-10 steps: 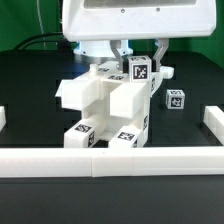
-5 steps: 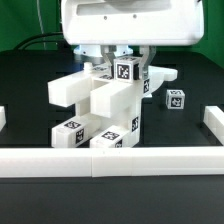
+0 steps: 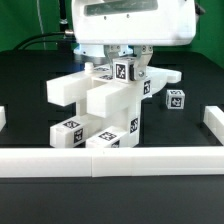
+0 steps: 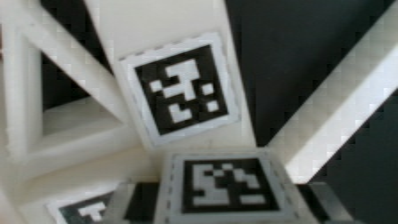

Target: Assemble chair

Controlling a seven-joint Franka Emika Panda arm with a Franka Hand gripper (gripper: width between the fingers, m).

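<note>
The partly joined chair (image 3: 100, 108) stands in the middle of the black table, chunky white panels and legs with square tags on its lower blocks. My gripper (image 3: 126, 66) hangs over its top and is shut on a white tagged chair part (image 3: 125, 72) that rests against the assembly's upper end. In the wrist view this tagged part (image 4: 222, 180) sits between my dark fingers (image 4: 144, 198), with my gripper (image 4: 226, 197) closed round it. Beyond it runs a long white chair piece (image 4: 178, 90) with its own tag. The contact under the held part is hidden.
A small loose tagged white block (image 3: 175, 98) lies on the table on the exterior view's right of the chair. The long white border rail (image 3: 110, 160) runs along the front, with flat side rails running back at the left (image 3: 3, 118) and right (image 3: 212, 120).
Over the last second my gripper moved toward the exterior view's left with the tagged part, and the chair assembly turned and shifted left with it. In the last half second my gripper kept turning, and the chair turned slightly with it.
</note>
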